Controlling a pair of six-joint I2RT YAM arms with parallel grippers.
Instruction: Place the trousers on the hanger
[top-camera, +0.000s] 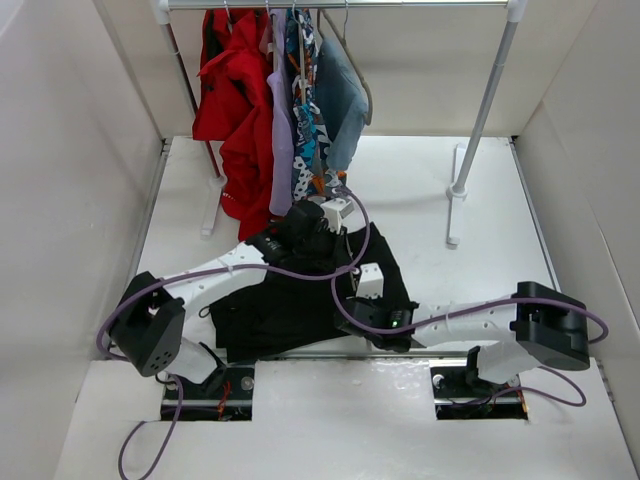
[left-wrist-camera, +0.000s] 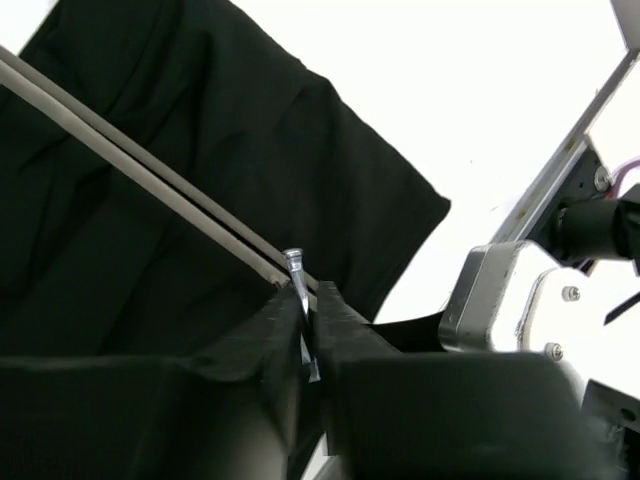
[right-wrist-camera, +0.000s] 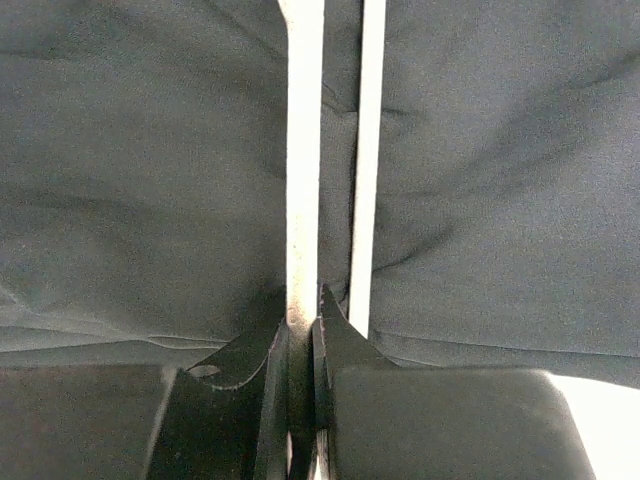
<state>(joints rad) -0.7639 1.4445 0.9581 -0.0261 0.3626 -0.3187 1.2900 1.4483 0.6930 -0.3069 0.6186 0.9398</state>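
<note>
The black trousers (top-camera: 270, 310) lie spread on the white table between the two arms. My left gripper (top-camera: 308, 232) is over their far edge. In the left wrist view it (left-wrist-camera: 305, 290) is shut on the metal wire hook (left-wrist-camera: 294, 264) of the grey-beige hanger (left-wrist-camera: 140, 165), whose two thin bars run up-left across the trousers (left-wrist-camera: 200, 130). My right gripper (top-camera: 362, 305) is over the trousers' right side. In the right wrist view it (right-wrist-camera: 303, 312) is shut on one bar of the hanger (right-wrist-camera: 304, 150); a second bar (right-wrist-camera: 369, 150) runs beside it over the trousers (right-wrist-camera: 140, 170). In the top view the hanger is hidden.
A clothes rail (top-camera: 340, 5) stands at the back with red (top-camera: 235, 90), lilac, patterned and blue-grey (top-camera: 340, 100) clothes hanging on it. Its right post (top-camera: 485, 110) and foot (top-camera: 455, 205) stand on the table. White walls close in both sides.
</note>
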